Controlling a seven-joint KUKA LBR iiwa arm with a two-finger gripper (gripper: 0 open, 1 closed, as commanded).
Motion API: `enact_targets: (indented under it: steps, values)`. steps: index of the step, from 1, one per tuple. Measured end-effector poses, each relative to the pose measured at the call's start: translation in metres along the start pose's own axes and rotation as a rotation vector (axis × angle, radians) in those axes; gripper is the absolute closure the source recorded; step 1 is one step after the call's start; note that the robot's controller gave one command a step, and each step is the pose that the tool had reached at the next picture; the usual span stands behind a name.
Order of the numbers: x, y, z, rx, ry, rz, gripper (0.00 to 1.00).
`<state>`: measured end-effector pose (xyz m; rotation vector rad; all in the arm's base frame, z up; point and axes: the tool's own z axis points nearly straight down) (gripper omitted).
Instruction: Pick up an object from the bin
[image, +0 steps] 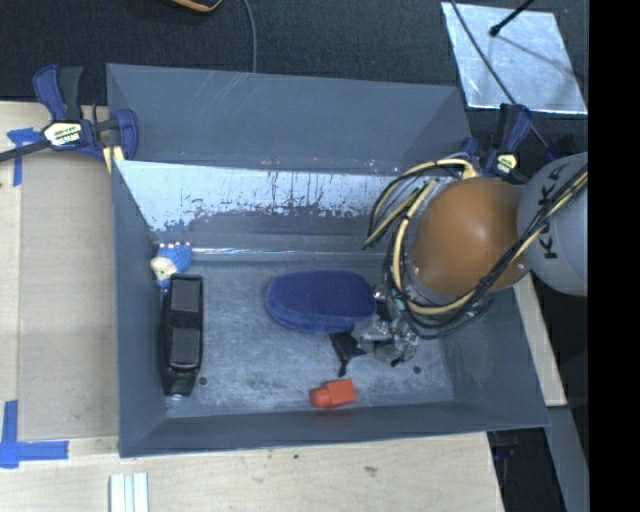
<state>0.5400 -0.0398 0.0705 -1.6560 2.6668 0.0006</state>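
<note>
Claw (385, 340) low beside blue pad (318, 300); pad at its 10 o'clock, long axis 9–3; opening: can't tell.

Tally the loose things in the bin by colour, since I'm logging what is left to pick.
Blue: 1, oval pad
Black: 1, long box
Orange-red: 1, small block
Blue, white and yellow: 1, tiny toy
Total: 4
Dark bit by the gripper: unclear, not counted.
</note>
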Motion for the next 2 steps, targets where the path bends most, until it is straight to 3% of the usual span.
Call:
enact_targets:
  steps: [1, 2]
  values:
    - [-0.001, -0.001, -0.047, 0.005, -0.002, 0.003, 1.0]
    - [-0.002, -0.004, -0.117, 0.009, -0.003, 0.006, 1.0]
